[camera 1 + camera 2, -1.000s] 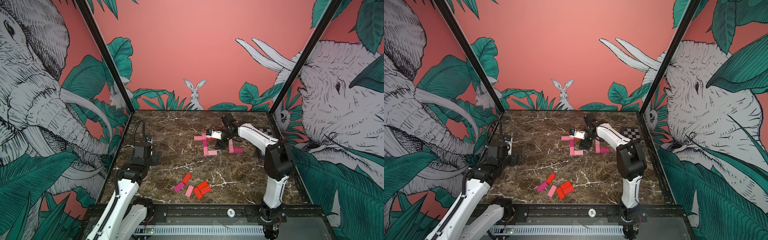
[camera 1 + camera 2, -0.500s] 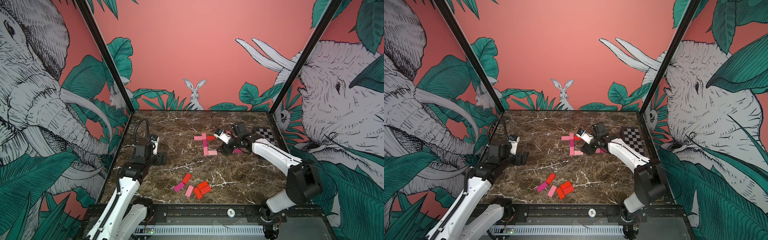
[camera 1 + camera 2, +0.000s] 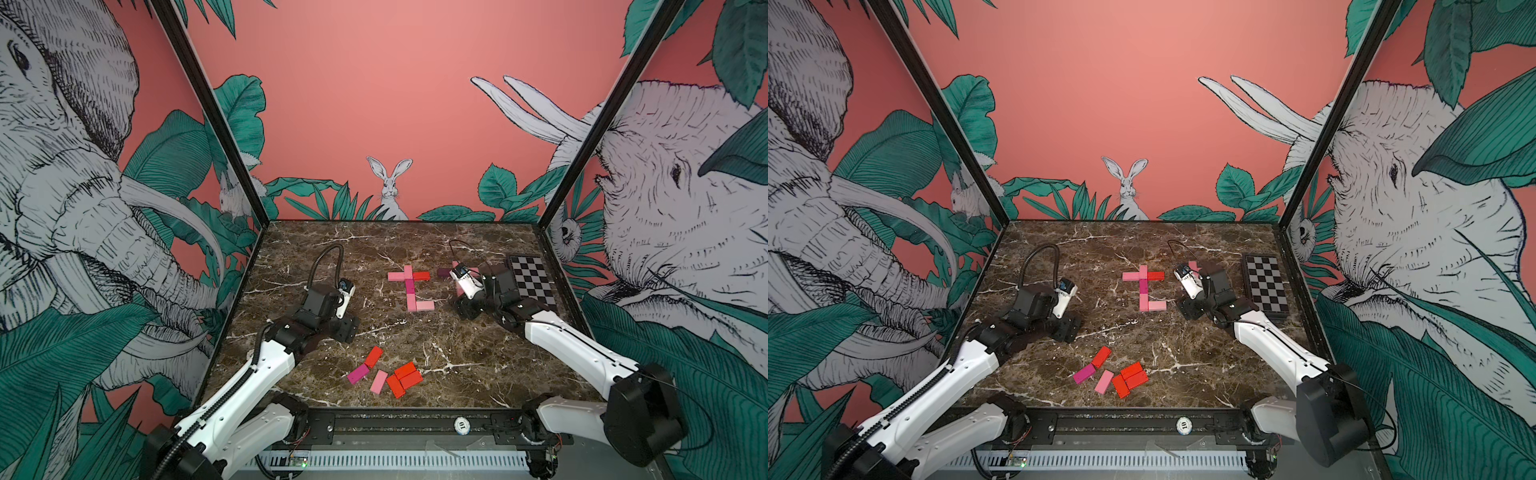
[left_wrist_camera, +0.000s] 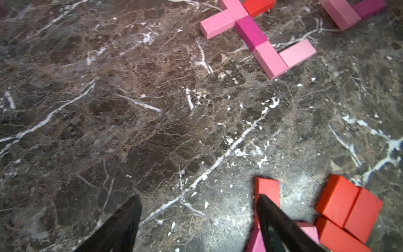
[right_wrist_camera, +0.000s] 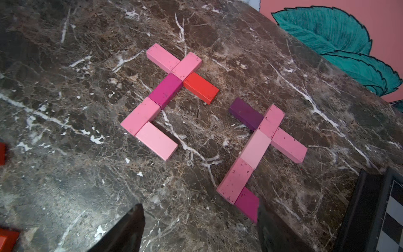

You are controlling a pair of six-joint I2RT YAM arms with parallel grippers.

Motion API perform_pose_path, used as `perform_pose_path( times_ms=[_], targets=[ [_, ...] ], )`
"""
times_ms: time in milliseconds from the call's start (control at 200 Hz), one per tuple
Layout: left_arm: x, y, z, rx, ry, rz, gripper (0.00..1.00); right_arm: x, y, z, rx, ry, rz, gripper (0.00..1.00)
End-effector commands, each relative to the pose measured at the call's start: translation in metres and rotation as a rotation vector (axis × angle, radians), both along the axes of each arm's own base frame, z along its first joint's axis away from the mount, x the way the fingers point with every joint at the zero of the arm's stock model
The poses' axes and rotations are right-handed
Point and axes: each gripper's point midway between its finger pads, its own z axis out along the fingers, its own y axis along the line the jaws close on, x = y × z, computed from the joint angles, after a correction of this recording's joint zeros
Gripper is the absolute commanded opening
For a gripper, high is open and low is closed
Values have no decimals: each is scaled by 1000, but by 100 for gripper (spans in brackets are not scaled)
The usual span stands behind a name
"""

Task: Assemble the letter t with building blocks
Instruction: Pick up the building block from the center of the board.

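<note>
Two t shapes of flat matte pink-magenta blocks (image 5: 165,91) lie finished; loose red blocks (image 3: 405,376) remain. Left gripper (image 4: 198,200), right gripper (image 5: 199,209): jaws apart, empty.

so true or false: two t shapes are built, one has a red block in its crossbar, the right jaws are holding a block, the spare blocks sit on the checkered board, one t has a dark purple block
1. Two t shapes are built. True: the first t and the second t lie side by side on the table.
2. One t has a red block in its crossbar. True: the red block is in the first t.
3. The right jaws hold a block. False: the right gripper has its jaws open with nothing between them.
4. The spare blocks sit on the checkered board. False: the loose blocks lie on the marble, well away from the checkered board.
5. One t has a dark purple block. True: the dark purple block is in the second t's crossbar.
</note>
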Motion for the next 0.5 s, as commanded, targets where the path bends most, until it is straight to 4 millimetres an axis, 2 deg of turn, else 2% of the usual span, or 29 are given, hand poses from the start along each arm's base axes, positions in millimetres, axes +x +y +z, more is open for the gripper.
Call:
perform_pose_path(
  times_ms=[0, 100, 150, 325, 495],
  targets=[
    [-11, -13, -15, 2, 64, 2, 82, 13, -7, 14, 27, -67, -80, 79],
    [-18, -9, -29, 52, 110, 100, 80, 18, -14, 20, 25, -115, -127, 81],
    [-30, -22, -36, 49, 125, 56, 80, 19, -19, 23, 25, -145, -154, 85],
    [-60, -37, -62, 91, 208, 6, 78, 17, -25, 29, 52, -188, -185, 95],
    [-73, -42, -81, 141, 271, -14, 73, 16, -21, 31, 89, -171, -188, 98]
  ],
)
